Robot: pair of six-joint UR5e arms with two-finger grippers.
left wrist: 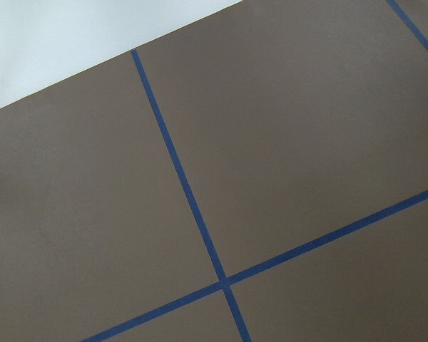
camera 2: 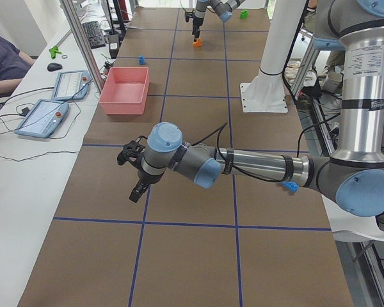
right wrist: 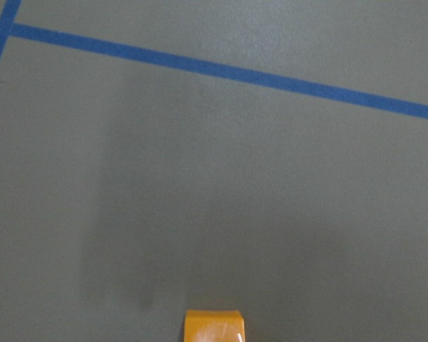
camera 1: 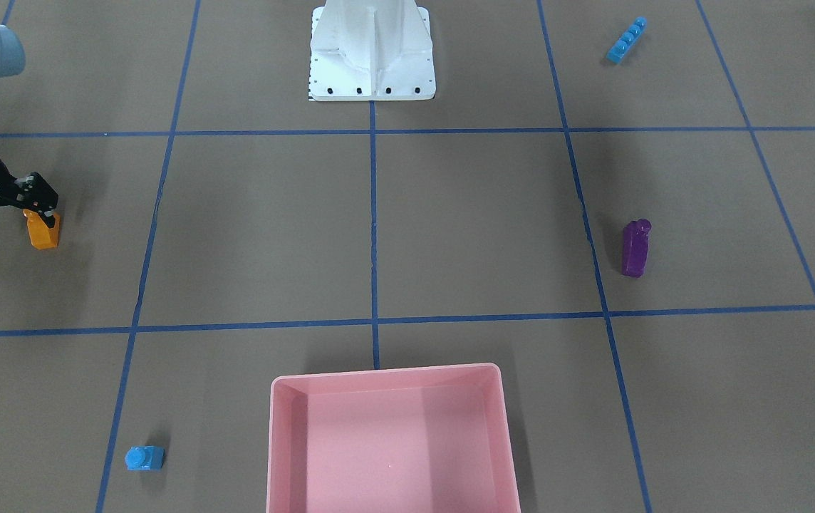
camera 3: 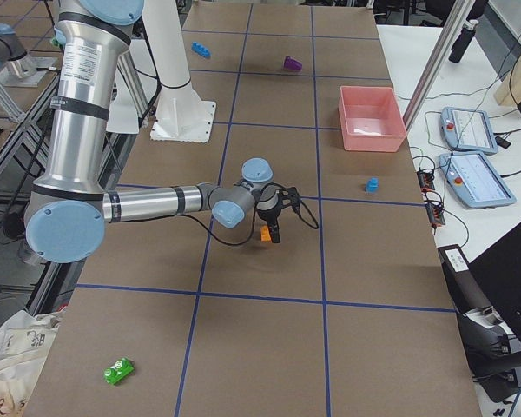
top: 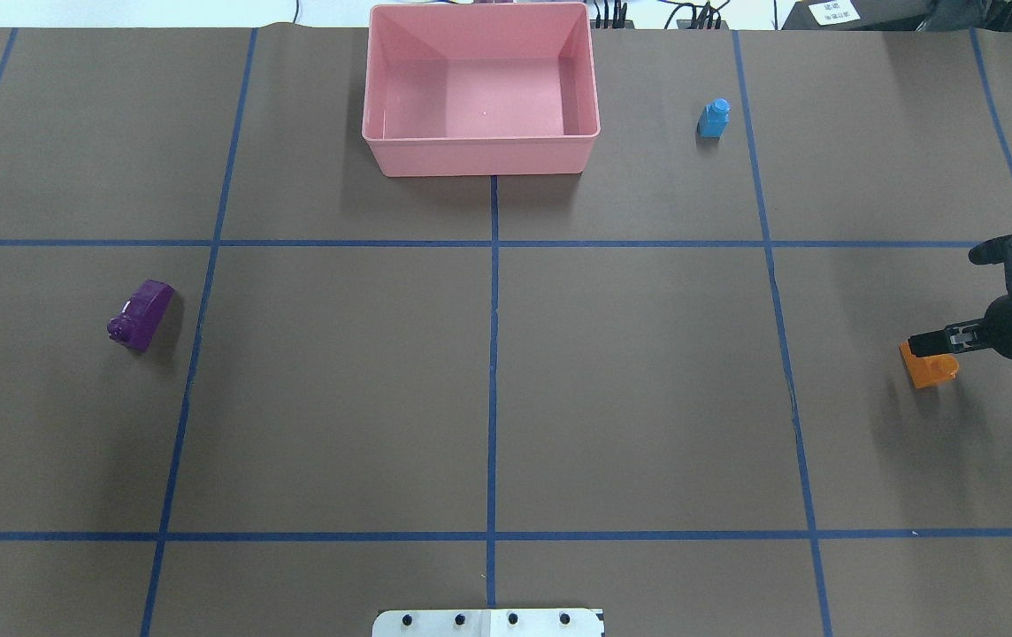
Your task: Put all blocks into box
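Note:
The orange sloped block [camera 1: 43,231] [top: 929,364] lies on the table and shows at the bottom edge of the right wrist view [right wrist: 214,325]. My right gripper [camera 1: 16,217] [top: 944,301] is open just above it, with one finger over the block. The small blue block [top: 714,118] stands to the right of the empty pink box [top: 479,155]. The purple oblong [top: 140,314] lies at the left. The long blue bar [camera 1: 625,40] lies near the robot base. The green block [camera 3: 118,371] lies at the table's right end. My left gripper [camera 2: 133,173] hovers over bare table; it is open.
The white robot base [camera 1: 372,64] stands at the table's near middle edge. Blue tape lines grid the brown table. Two tablets [camera 2: 43,118] and a seated operator [camera 2: 0,64] are on the white bench beyond the box side.

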